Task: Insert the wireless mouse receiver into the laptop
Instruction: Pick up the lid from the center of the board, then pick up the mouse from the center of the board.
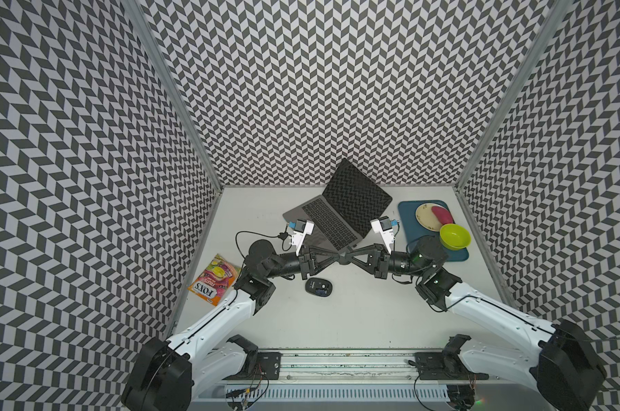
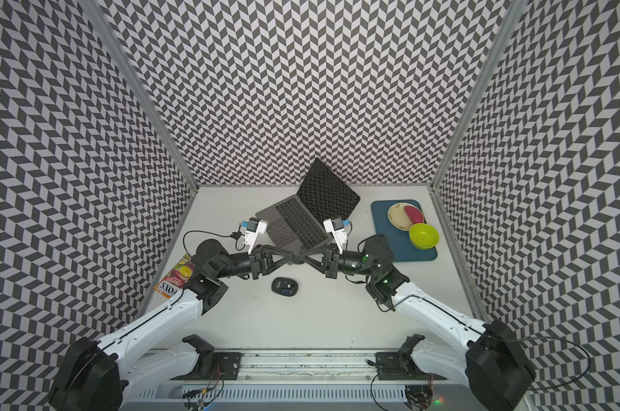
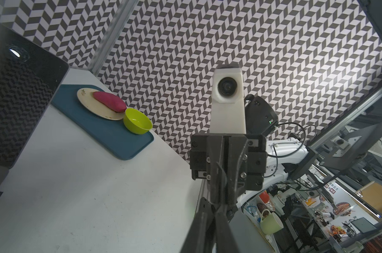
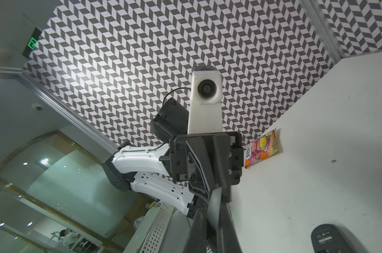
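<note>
Looks down on a pale worktop (image 1: 337, 320) inside chevron-patterned walls. Shows the left gripper (image 1: 339, 254) and the right gripper (image 1: 353, 254) stretched inward, tip to tip, just in front of the near corner of the laptop (image 1: 333, 220) — slim, grey, lid open, screen dark, set at an angle near the back wall. Finds the right jaws pressed closed; cannot tell from any view about the left jaws, parted or not. Cannot make out the wireless mouse receiver anywhere — too tiny to see, possibly pinched at the meeting tips, judging by the pose. Places the black mouse (image 1: 318, 286) belly-up on the worktop, near the tips but apart from them. Reads as a pass between the two arms, perhaps midway through the task: no jaws at the laptop's side edges, so carrying the receiver over, lining up with a port and pushing in all left to do.
</note>
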`<state>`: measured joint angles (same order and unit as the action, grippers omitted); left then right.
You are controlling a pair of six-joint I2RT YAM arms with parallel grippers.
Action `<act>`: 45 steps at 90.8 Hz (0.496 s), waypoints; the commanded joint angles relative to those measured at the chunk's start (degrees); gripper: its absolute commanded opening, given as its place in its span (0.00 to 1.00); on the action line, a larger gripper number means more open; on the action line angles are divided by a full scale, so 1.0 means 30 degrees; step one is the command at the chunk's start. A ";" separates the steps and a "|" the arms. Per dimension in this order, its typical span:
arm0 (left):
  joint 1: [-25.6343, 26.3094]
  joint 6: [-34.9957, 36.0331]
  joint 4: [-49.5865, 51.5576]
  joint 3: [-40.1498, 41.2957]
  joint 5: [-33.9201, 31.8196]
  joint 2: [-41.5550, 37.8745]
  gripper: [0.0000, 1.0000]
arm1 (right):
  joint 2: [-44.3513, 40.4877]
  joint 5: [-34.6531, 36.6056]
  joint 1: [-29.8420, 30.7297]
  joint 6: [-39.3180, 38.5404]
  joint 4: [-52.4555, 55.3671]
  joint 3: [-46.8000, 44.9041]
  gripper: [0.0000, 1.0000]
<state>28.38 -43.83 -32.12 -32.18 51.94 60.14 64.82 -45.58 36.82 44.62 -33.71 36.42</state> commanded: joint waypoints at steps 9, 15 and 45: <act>-0.0004 1.0581 1.0725 -0.3040 -0.5904 -0.0341 0.90 | -0.1281 0.0141 -0.1472 -0.1195 0.3468 -0.0209 0.01; 0.0025 1.4742 1.1903 -0.2598 -0.7400 -0.0518 0.95 | -0.1541 -0.0188 -0.2364 -0.2059 0.5487 -0.0199 0.01; 0.2769 2.7449 1.5855 -0.1435 -1.4409 0.4020 1.00 | -0.1669 -0.2794 -0.5808 -0.4997 1.0262 -0.1071 0.01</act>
<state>36.25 23.35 7.75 -35.90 19.92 67.42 60.93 -49.89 20.62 34.09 -7.05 34.22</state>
